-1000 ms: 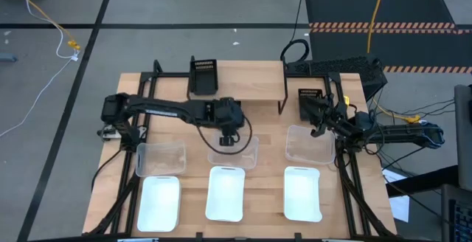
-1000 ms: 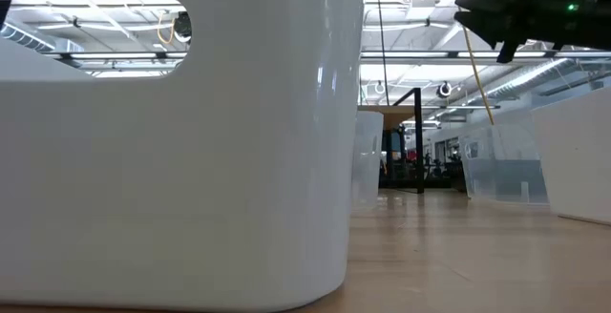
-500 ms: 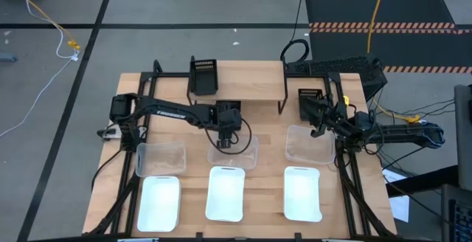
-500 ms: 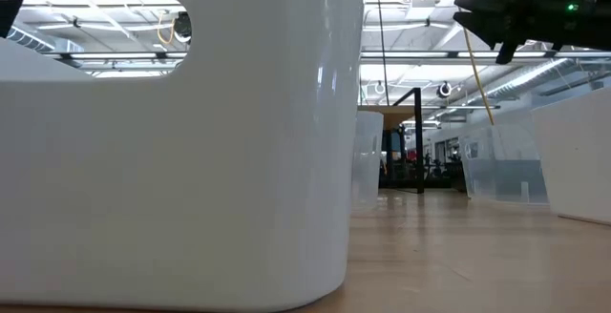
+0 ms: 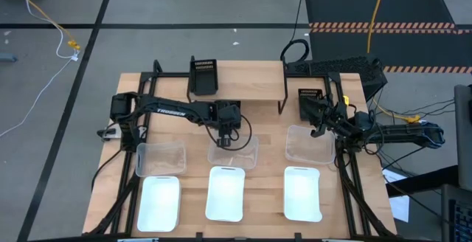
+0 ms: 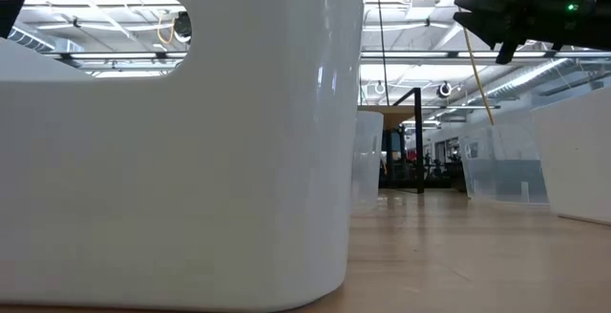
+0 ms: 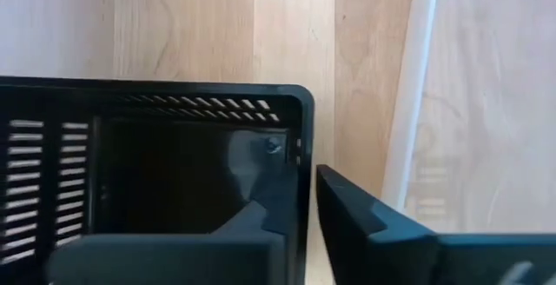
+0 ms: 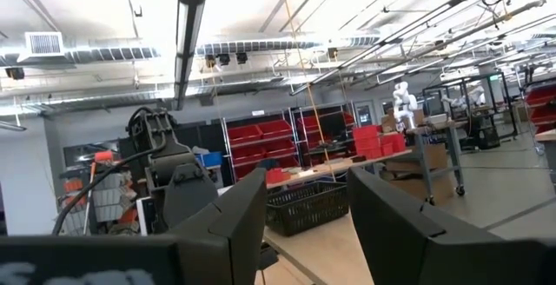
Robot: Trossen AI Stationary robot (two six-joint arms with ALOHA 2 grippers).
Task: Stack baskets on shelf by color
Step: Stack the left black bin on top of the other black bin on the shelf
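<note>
Baskets of thin moulded plastic like these are, by my judgement, light and fairly stiff, but smooth-walled, so a grip can slip or tilt them if taken off-centre. The black slotted basket [image 7: 174, 172] in hand sits just beside a clear basket [image 7: 486, 129], on bare tabletop; the left wrist view shows one finger of the left gripper [image 7: 300, 202] inside its end wall and the other finger [image 7: 365, 224] outside, so the jaws straddle the rim and appear clamped on that wall, though contact is hard to confirm. From above, the left gripper [image 5: 225, 140] hangs at the far edge of the middle clear basket [image 5: 234, 153], and the arm hides the basket it is gripping.

A pinch on one short wall is a sensible hold: the rim is the stiffest part, and the slots give some bite. Held by one end, the basket will probably hang slightly askew and needs a slow, level carry.

Its colour mate, another black basket [image 5: 203, 76], stands on the shelf [image 5: 247, 80]; a third [image 5: 310, 98] rests on the table beside the shelf. The right gripper [image 5: 318, 122] waits near it with jaws parted, holding nothing.
</note>
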